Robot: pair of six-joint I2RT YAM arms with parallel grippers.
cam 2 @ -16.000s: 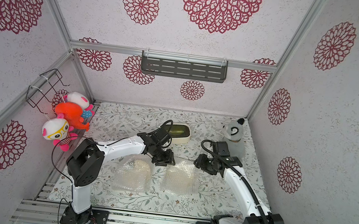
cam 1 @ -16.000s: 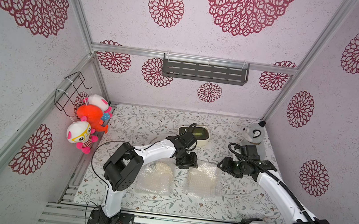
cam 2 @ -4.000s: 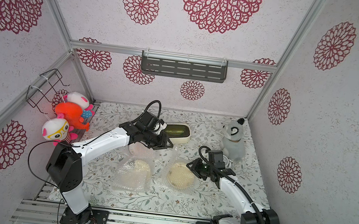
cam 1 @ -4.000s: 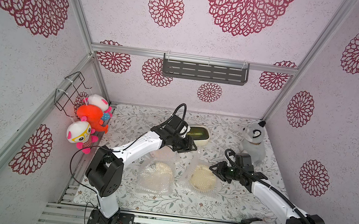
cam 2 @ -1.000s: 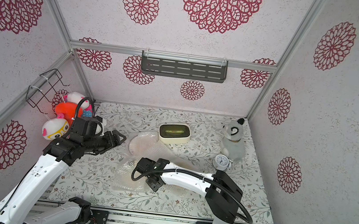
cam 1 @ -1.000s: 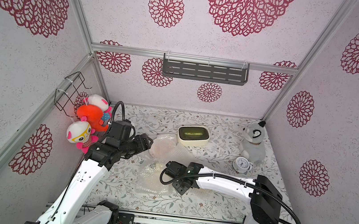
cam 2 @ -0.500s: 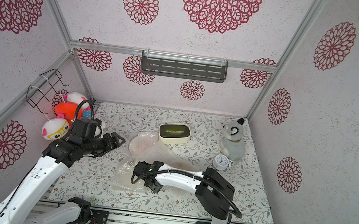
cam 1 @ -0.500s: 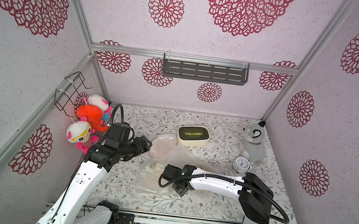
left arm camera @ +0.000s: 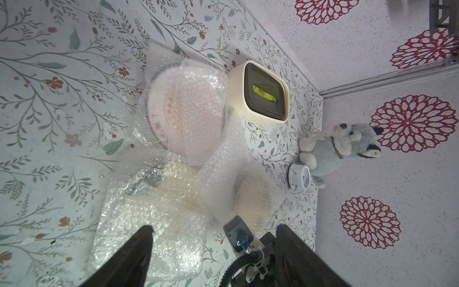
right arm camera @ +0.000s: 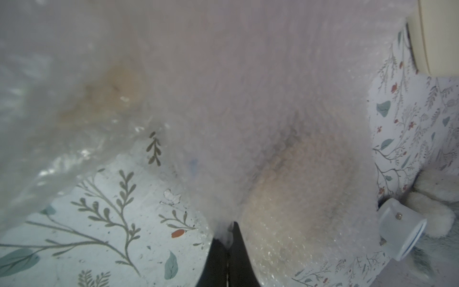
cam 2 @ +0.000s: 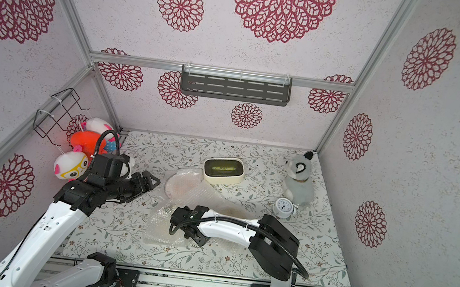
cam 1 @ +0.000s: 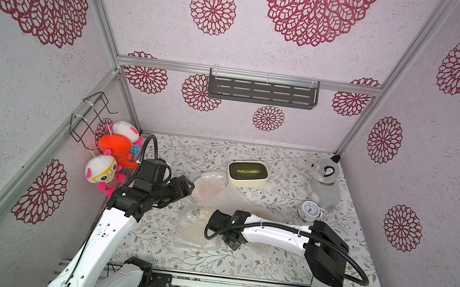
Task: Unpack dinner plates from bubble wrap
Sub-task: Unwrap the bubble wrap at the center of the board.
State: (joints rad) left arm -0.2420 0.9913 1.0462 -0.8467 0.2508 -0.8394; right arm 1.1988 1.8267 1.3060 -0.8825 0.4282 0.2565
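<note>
- Closest to the arm bases, a loose sheet of bubble wrap (left arm camera: 149,238) lies flat on the table (cam 1: 151,239), well below the left gripper (left arm camera: 214,226). That gripper hangs raised with its jaws spread wide and holds nothing.
- Just beyond, the right gripper (right arm camera: 227,236) sits low at the table. Its jaws are shut tight on a thin edge of the wrap, and the sheet spreads away from them.
- Right behind that pinch, a cream plate (left arm camera: 250,196) shows as a pale round shape under the pinched sheet. A second cream plate (left arm camera: 173,184) lies beside it toward the left arm, also under crinkled wrap.
- Farther back, the sunburst plate (left arm camera: 183,111) rests against the cream box (left arm camera: 263,94). Its orange pattern is dimmed by a layer of wrap, and part of its rim may be bare, though the wrist view is too hazy to be sure.
- As I judge it, no plate is fully out yet. The wraps look loosened, but all three plates need their sheets drawn off, and the right-hand cream plate looks to be the one in hand.
- At the far right, the small clock (cam 1: 309,210) stands well apart from both grippers.
</note>
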